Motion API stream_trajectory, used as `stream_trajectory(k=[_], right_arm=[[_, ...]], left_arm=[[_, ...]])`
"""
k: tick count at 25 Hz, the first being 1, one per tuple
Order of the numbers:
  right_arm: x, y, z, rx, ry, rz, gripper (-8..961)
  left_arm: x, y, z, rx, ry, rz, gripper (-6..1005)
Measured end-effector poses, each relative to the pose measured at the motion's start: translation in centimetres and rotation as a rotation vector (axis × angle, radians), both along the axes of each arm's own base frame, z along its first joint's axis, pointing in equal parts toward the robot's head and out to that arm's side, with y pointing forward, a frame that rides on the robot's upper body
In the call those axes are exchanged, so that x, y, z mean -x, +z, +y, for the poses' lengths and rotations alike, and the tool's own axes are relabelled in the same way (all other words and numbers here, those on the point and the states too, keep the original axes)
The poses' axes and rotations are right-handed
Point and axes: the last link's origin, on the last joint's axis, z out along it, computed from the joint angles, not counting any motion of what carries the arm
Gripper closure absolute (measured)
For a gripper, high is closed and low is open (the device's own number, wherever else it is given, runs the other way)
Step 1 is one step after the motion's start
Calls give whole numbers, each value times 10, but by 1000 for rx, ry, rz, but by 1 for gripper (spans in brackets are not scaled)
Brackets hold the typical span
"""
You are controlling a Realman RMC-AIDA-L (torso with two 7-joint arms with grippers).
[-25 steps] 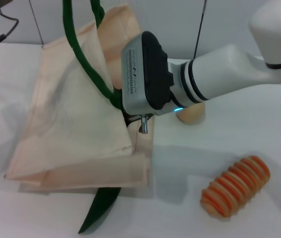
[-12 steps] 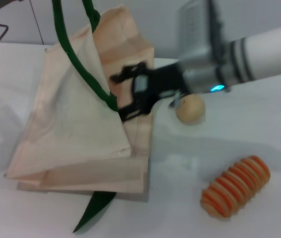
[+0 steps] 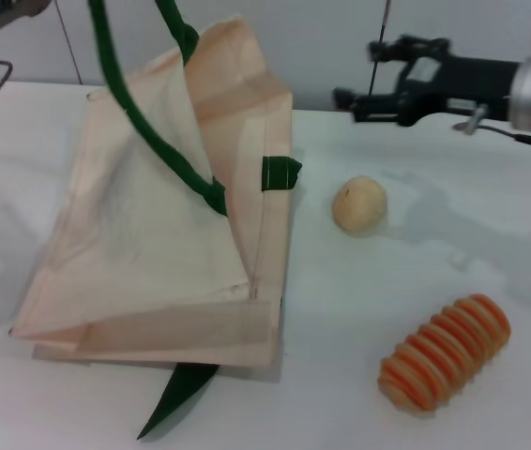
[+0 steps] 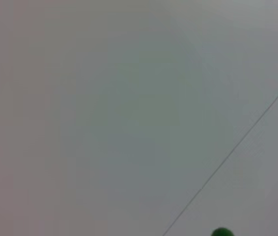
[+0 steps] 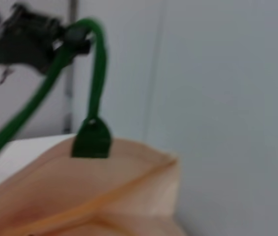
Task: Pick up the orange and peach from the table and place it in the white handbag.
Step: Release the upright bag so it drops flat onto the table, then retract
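Looking from the head, we see our right gripper (image 3: 364, 70) open and empty, high to the right of the white handbag (image 3: 144, 234), an orange ridged object and a peach-coloured ball visible.

black skeletal right gripper (image 3: 359, 73) on a silver-grey wrist with a small cyan light
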Motion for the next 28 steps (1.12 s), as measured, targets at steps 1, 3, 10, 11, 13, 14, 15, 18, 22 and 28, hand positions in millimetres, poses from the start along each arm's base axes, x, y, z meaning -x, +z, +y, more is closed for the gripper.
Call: stream_trajectory(k=[1, 3, 10, 11, 13, 14, 15, 18, 22, 28], right_arm=[[-5, 5, -1, -24, -15, 24, 62], [-13, 11, -2, -57, -36, 58, 62], [-31, 23, -6, -148, -80, 134, 62], [-31, 24, -6, -150, -83, 134, 62], [-32, 24, -5, -153, -86, 133, 62], [-32, 24, -5, -153, -86, 133, 62], [-32, 24, -5, -154, -87, 133, 62], [-32, 24, -5, -155, -88, 133, 62], [-33, 25, -5, -158, -90, 134, 62], [-42, 33, -7, -220, -113, 181, 62]], left_arm=[[1, -2, 0, -6, 3, 7, 882], [4, -7, 0, -10, 15, 25, 880], [7, -26, 2, 47, 37, 117, 708], [7, -28, 2, 50, 37, 124, 665], [7, -35, 2, 71, 33, 158, 591], [6, -38, 3, 85, 30, 181, 555], [6, -40, 4, 97, 27, 200, 518], [5, -52, 5, 148, 21, 279, 385], [9, -63, 7, 153, 43, 341, 181], [15, -57, 3, 7, 33, 312, 97]])
